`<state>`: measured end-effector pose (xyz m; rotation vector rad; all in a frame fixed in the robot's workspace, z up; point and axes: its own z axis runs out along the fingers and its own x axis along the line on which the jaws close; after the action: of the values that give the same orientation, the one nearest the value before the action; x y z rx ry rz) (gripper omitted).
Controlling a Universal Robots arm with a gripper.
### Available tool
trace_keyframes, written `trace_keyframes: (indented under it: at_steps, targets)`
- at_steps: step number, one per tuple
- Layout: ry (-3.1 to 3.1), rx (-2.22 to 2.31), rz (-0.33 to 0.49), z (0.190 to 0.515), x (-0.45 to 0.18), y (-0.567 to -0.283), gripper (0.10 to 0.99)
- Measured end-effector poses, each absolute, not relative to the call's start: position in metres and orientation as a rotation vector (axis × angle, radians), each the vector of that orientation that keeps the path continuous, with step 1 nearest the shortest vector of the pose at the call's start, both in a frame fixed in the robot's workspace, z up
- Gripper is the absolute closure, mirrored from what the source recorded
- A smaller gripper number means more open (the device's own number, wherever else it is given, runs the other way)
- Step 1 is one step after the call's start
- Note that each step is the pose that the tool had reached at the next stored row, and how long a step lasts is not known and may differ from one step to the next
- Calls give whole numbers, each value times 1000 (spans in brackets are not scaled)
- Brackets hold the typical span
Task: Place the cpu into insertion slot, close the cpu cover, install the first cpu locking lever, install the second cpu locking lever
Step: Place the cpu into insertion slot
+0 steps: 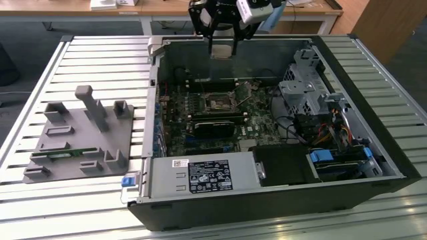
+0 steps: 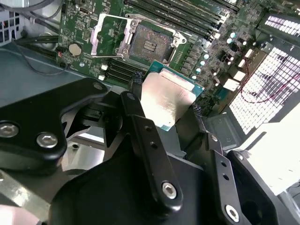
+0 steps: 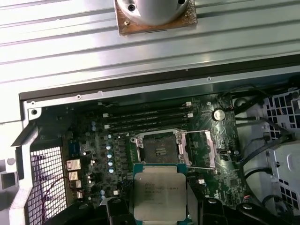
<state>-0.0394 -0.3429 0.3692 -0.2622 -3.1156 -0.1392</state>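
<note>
Open black computer case [image 1: 267, 210] on a slatted metal tabletop [image 1: 100, 60], open side up. Houses a green motherboard [image 1: 257, 107] with long narrow memory slots [image 3: 145, 119], a coin battery [image 3: 218, 114] and a long black card [image 1: 213, 127]. Carries a labelled silver power supply [image 1: 200, 175] at the near edge, plus a grey drive cage [image 1: 303, 90] and orange cables [image 1: 327, 132] toward the exterior view's right. Just beside the case, at the exterior view's left, a grey fixture plate [image 1: 67, 145] with upright blocks; holds a small green strip [image 1: 67, 154]. Beyond, a wooden desk [image 1: 167, 7].
</note>
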Motion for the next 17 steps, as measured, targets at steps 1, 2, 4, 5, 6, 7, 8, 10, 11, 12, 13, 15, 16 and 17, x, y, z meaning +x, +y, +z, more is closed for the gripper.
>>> trace_keyframes:
  at_steps: [1,2,4,5,6,7,8,10,11,12,13,15,16,17]
  targets:
    - [-3115,-280,-139,369,-39,-343,549]
    - [-3108,-364,-139,369,-39,-343,549]
    - [-3104,-410,-138,368,-39,-343,549]
    - [-3102,-432,-138,368,-39,-343,549]
    - [-3099,-457,-137,368,-39,-343,549]
    - [-3096,-480,-137,368,-39,-343,549]
    - [-3093,-503,-136,368,-39,-343,549]
    - [-3087,-549,-135,368,-39,-343,549]
    - [-3084,-571,-135,368,-39,-343,549]
    - [-3080,-593,-135,368,-39,-343,549]
    - [-3076,-618,-134,368,-39,-343,549]
    - [-3068,-665,-134,367,-39,-343,549]
    - [-3063,-688,-133,367,-39,-343,549]
    - [-3059,-710,-133,367,-39,-343,549]
